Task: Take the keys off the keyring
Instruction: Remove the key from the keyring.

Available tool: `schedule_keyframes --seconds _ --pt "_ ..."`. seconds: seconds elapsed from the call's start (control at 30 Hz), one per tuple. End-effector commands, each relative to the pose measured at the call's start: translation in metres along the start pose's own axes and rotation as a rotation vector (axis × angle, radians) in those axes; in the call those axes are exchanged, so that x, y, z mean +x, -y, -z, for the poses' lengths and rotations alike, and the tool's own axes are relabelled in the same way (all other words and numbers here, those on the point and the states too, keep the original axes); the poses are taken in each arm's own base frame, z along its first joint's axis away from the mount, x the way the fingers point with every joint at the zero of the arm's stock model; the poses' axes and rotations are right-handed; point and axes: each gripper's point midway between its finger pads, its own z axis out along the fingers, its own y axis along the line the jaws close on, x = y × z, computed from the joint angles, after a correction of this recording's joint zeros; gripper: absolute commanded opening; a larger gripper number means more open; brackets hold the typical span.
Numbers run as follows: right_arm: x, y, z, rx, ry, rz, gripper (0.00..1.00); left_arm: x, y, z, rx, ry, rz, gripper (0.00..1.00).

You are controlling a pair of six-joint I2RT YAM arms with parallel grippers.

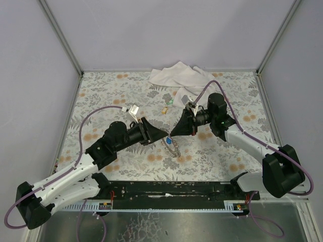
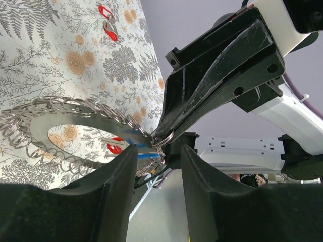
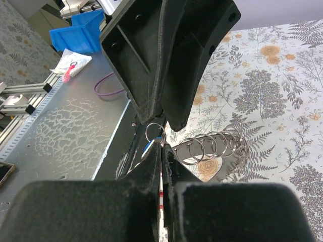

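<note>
The keyring (image 1: 173, 147), a chain of silvery rings, hangs in a loop between both grippers above the table's middle. My right gripper (image 3: 162, 146) is shut on an end ring next to a blue-headed key (image 3: 150, 146). The left gripper (image 2: 157, 151) faces it tip to tip, jaws apart, with the blue key (image 2: 140, 136) and that ring just past its fingertips. The chain (image 2: 65, 108) curves off to the left, and a red key head (image 2: 115, 147) shows below it. Loose keys lie on the cloth-patterned table: a red one (image 2: 107, 22), a green one (image 1: 171, 102) and a brass one (image 1: 164, 110).
A crumpled white cloth (image 1: 176, 75) lies at the table's far edge. A metal rail (image 1: 171, 194) runs along the near edge between the arm bases. A blue bin (image 3: 81, 33) stands beyond the table. Grey walls enclose the floral table (image 1: 116, 91).
</note>
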Motion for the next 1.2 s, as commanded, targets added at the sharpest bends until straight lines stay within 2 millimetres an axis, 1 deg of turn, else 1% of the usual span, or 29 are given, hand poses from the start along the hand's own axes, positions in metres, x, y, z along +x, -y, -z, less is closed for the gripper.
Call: schedule_keyframes --seconds 0.0,0.17,0.3,0.37,0.4,0.47,0.5,0.77,1.07,1.17 --pt "-0.023 0.000 0.001 0.000 0.017 0.096 0.00 -0.013 0.028 -0.001 0.070 0.042 -0.009 0.37" --pt "-0.023 0.001 0.001 0.001 0.017 0.098 0.00 -0.004 0.023 -0.005 0.054 0.002 -0.005 0.28" --pt "-0.023 0.000 0.001 0.000 0.017 0.097 0.00 0.000 0.019 -0.008 0.039 -0.022 -0.008 0.24" --pt "-0.023 0.000 0.001 0.001 0.017 0.098 0.00 0.001 0.017 -0.010 0.035 -0.030 -0.010 0.20" --pt "-0.023 0.000 0.001 0.000 0.017 0.098 0.00 0.002 0.017 -0.010 0.035 -0.033 -0.012 0.16" --pt "-0.023 0.000 0.001 -0.001 0.016 0.100 0.00 0.002 0.017 -0.010 0.035 -0.036 -0.015 0.01" --pt "-0.024 0.000 0.001 0.000 0.017 0.098 0.00 0.003 0.016 -0.010 0.030 -0.040 -0.017 0.00" --pt "-0.025 -0.001 0.001 -0.002 0.017 0.101 0.00 0.007 0.006 -0.007 -0.003 -0.054 -0.020 0.00" --pt "-0.027 -0.002 0.003 0.000 0.019 0.103 0.00 0.016 -0.008 -0.010 -0.005 -0.071 -0.012 0.00" --pt "-0.027 -0.002 0.003 0.000 0.020 0.105 0.00 0.016 -0.007 -0.009 0.017 -0.073 -0.004 0.08"
